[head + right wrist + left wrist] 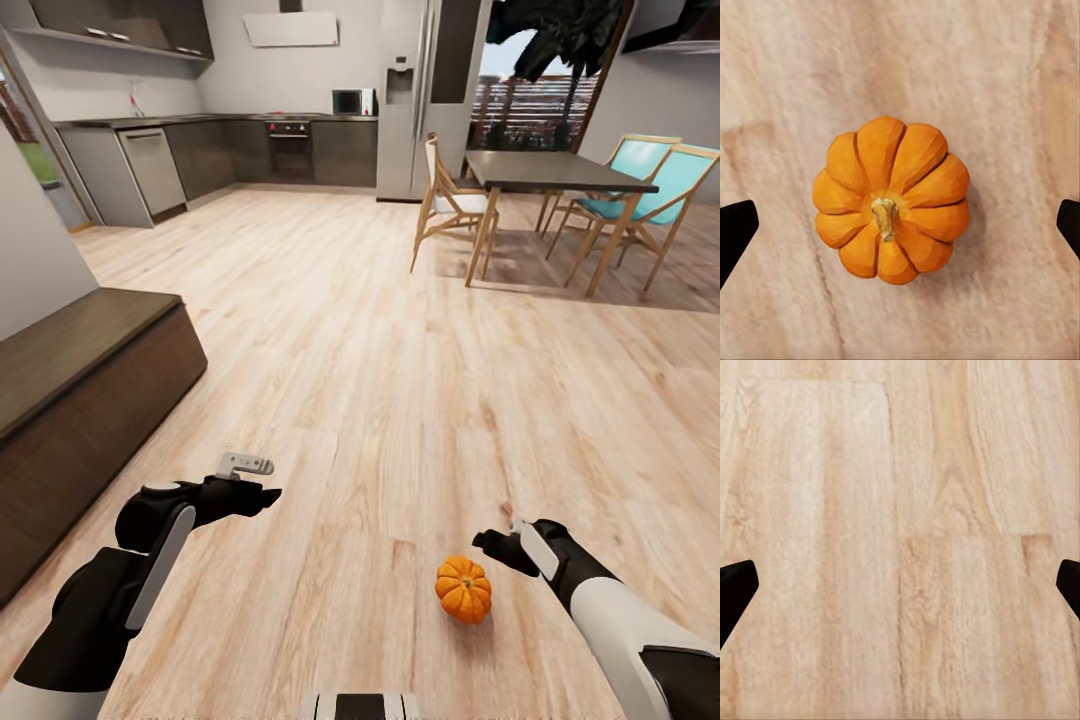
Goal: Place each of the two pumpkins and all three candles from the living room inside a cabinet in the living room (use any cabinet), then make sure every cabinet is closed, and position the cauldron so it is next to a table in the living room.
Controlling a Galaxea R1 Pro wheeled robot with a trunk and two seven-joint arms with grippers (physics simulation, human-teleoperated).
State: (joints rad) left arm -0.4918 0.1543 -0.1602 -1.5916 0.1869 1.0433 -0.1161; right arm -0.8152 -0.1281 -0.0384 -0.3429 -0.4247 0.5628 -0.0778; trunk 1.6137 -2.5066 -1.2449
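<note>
Low in the frame, right of centre: pumpkin [463,589] on the floor [400,380], ungrasped, beside the right pincer [487,541], fingers spread wide. Left pincer [268,494] likewise apart, empty. Cabinet [90,400] at left, shut. Judged barely begun.

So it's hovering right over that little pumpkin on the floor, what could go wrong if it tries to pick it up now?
The pumpkin is round and ribbed, so the open right gripper could squeeze it off-centre and send it rolling across the smooth wooden floor.

It also sits low on the floor, so coming down too far might knock the fingertips against the boards.

Then it must be carried to the cabinet on the robot's left, and a loose hold could drop it.
</note>
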